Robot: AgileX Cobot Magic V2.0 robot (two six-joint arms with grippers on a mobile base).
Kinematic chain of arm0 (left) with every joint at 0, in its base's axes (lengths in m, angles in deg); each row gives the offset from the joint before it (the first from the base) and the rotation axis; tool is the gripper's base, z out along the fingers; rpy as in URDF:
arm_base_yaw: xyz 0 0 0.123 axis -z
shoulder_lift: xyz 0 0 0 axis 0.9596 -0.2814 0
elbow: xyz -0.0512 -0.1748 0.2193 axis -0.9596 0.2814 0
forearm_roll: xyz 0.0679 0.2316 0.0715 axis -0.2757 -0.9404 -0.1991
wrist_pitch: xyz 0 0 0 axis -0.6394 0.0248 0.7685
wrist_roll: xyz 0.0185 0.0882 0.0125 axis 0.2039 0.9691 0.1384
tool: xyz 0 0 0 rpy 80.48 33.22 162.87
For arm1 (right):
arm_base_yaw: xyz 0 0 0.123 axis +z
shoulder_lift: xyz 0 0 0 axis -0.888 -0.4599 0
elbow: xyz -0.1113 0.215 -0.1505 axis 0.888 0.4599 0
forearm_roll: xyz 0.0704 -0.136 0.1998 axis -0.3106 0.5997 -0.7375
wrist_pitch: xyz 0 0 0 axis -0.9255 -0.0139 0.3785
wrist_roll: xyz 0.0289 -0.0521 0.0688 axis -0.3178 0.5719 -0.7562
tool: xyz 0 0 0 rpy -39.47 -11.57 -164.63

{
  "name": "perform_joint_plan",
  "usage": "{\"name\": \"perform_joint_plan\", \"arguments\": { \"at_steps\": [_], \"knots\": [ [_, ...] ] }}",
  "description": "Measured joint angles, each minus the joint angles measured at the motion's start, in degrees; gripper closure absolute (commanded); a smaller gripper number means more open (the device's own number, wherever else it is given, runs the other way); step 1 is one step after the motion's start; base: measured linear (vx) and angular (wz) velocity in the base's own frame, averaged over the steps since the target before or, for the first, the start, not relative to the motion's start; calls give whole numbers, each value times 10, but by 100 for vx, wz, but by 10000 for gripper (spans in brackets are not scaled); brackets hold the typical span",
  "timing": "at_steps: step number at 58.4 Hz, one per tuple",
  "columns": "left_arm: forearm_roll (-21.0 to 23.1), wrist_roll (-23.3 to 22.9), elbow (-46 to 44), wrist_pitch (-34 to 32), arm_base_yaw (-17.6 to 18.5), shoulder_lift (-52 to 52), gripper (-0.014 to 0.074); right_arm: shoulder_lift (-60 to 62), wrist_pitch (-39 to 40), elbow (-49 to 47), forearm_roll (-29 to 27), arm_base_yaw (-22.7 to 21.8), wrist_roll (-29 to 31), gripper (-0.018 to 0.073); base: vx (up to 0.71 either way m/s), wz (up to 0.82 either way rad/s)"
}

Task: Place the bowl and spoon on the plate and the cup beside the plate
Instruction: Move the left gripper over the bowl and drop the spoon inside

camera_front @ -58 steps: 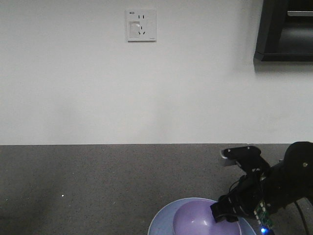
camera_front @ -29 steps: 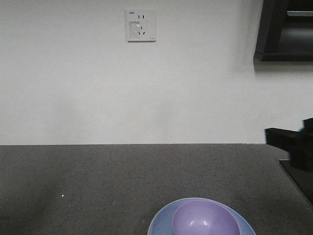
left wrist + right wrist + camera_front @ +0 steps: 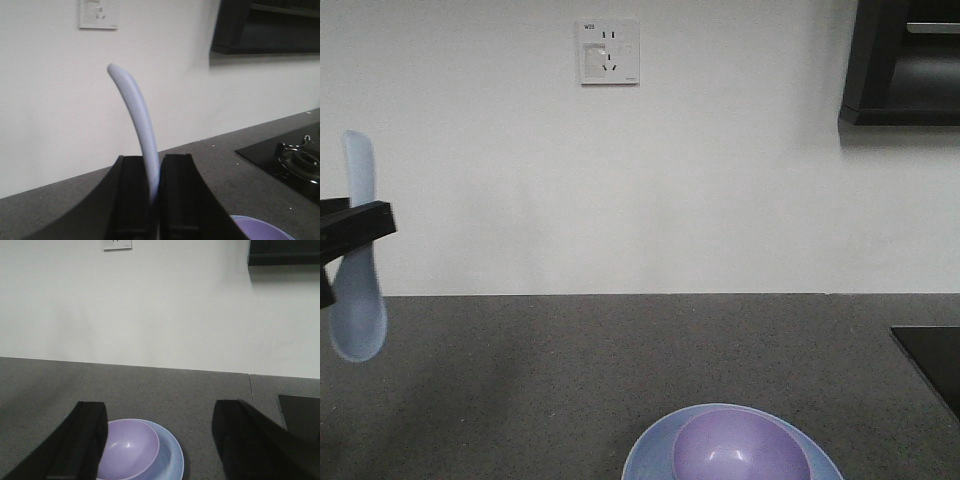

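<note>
Looks like the right hand (image 3: 160, 415) has backed out of the front view, fingers wide and empty. The left hand (image 3: 155, 172) swung in toward the left edge of the dark speckled desk (image 3: 520, 370), clamped on the short pale bluish-white soup spoon (image 3: 358, 310), scoop down. The glossy lavender bowl (image 3: 740, 455) sits on the round light-blue plate (image 3: 645, 450) by the near edge. I'd carry high, then lay it flat into the bowl.

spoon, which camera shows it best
The exterior front-facing view: nearly the whole spoon shows, handle up and scoop down, clamped in the left gripper. The left wrist view shows only its curved handle rising from between the jaws. The right wrist view does not show it.
</note>
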Motion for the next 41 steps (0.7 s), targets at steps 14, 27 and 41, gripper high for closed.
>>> {"name": "perform_joint_plan", "arguments": {
  "at_steps": [14,27,41],
  "knots": [
    [17,20,-96,-140,176,-125,595,-39,-3,1,-1,0,-6,38,0,0],
    [1,22,-177,-244,322,-308,595,-69,-3,1,-4,0,-6,38,0,0],
    [2,22,-210,-270,381,-469,591,-71,-3,2,-4,0,-6,38,0,0]
  ]
}}
